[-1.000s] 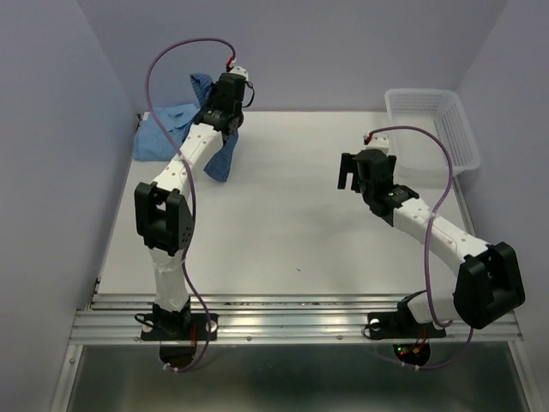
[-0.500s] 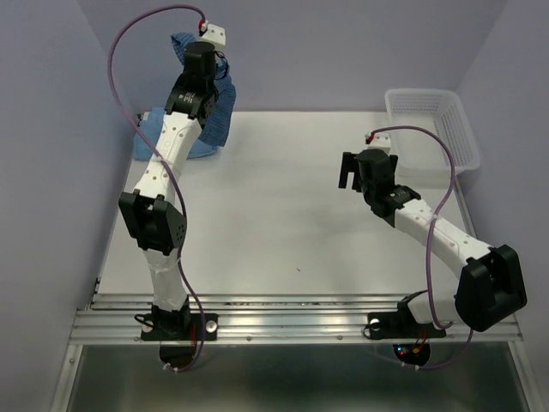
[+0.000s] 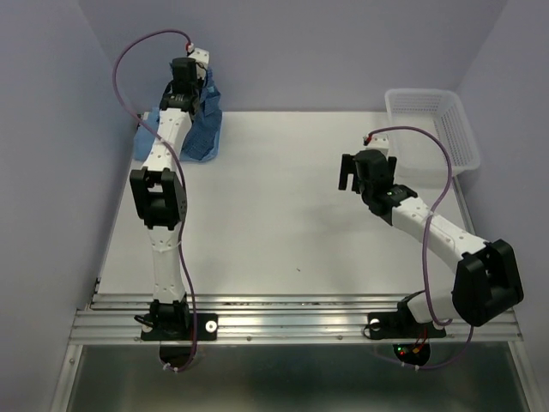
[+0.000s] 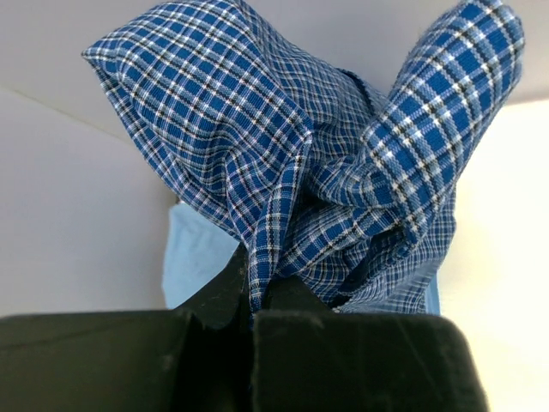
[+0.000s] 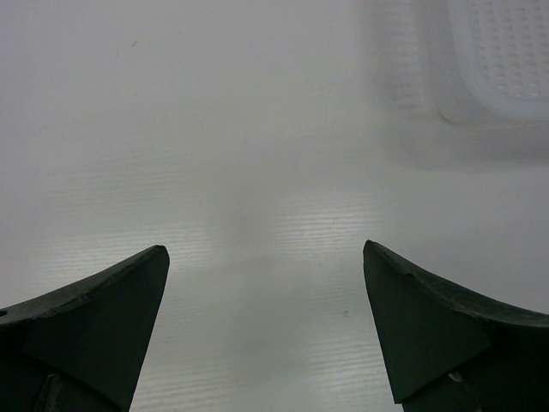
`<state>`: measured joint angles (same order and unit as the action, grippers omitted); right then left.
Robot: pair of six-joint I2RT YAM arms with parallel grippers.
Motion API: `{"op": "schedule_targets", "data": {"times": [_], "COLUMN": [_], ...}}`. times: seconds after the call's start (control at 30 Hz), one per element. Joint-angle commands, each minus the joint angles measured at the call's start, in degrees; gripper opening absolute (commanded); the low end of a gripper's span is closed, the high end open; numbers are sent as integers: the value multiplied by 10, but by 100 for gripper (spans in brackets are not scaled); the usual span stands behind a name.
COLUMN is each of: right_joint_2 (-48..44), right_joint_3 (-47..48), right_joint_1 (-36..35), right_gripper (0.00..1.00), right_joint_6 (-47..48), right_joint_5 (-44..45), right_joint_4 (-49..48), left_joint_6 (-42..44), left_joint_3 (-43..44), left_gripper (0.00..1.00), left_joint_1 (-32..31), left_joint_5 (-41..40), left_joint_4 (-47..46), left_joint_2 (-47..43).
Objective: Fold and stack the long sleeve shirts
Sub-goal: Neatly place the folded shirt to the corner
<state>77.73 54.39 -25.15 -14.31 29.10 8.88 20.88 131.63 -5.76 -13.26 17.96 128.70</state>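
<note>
The dark blue checked long sleeve shirt hangs bunched at the table's far left corner. My left gripper is raised there and shut on a fold of it. In the left wrist view the checked shirt fills the frame above the jaws. The light sky blue shirt lies flat on the table behind and under it; a patch of the sky blue shirt shows in the left wrist view. My right gripper hovers open over bare table right of centre, its fingers wide apart with nothing between them.
A white mesh basket stands at the far right edge; its corner, the basket, shows in the right wrist view. Lilac walls close in the left, back and right sides. A metal rail runs along the near edge.
My left arm has swung left and back toward the far left corner, carrying the checked shirt with it over the sky blue shirt. The right arm has not moved.
</note>
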Motion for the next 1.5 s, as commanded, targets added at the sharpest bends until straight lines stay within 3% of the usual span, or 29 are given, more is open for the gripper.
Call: {"op": "schedule_targets", "data": {"times": [0.0, 0.23, 0.47, 0.57, 0.63, 0.7, 0.73, 0.8, 0.83, 0.97, 1.23, 1.33, 1.43, 1.47], "right_joint_2": [12, 51, 68, 78, 87, 94, 98, 100, 101, 89, 27, -40, -104, -143], "right_joint_3": [32, 57, 73, 74, 78, 88, 89, 91, 91, 86, 49, -13, -74, -107], "right_joint_1": [0, 0, 0, 0, 0, 0, 0, 0, 0, 0, 0, 0, 0, 0], "right_gripper": [100, 100, 100, 100, 100, 100, 100, 100, 100, 100, 100, 100, 100, 100], "right_joint_6": [-1, -8, -15, -3, -2, 0, 0, 2, -2, -17, -55, -99, -128, -140], "right_joint_5": [18, 15, 12, 20, 45, 53, 58, 55, 55, 45, 29, 33, 41, 44], "right_joint_4": [12, 35, 61, 62, 70, 83, 83, 87, 90, 92, 85, 42, -24, -34], "left_joint_6": [-4, -18, -32, -30, -26, -24, -23, -23, -23, -33, -101, -161, -299, -332], "left_joint_3": [53, 72, 71, 67, 64, 65, 65, 70, 71, 72, 43, -53, -216, -273], "left_gripper": [0, 0, 0, 9, 17, 46, 70, 96, 99, 99, 99, 99, 99, 99], "left_joint_1": [10, 38, 79, 82, 83, 84, 84, 84, 84, 84, 73, 61, 34, 26], "left_joint_5": [28, -26, -32, -34, -34, -37, -50, -66, -73, -115, -98, -75, -61, -51], "left_joint_4": [-44, -76, -82, -85, -86, -84, -85, -82, -75, -71, -7, 4, 7, -21], "left_joint_2": [16, 59, 101, 118, 125, 136, 138, 136, 132, 75, -95, -224, -320, -389]}}
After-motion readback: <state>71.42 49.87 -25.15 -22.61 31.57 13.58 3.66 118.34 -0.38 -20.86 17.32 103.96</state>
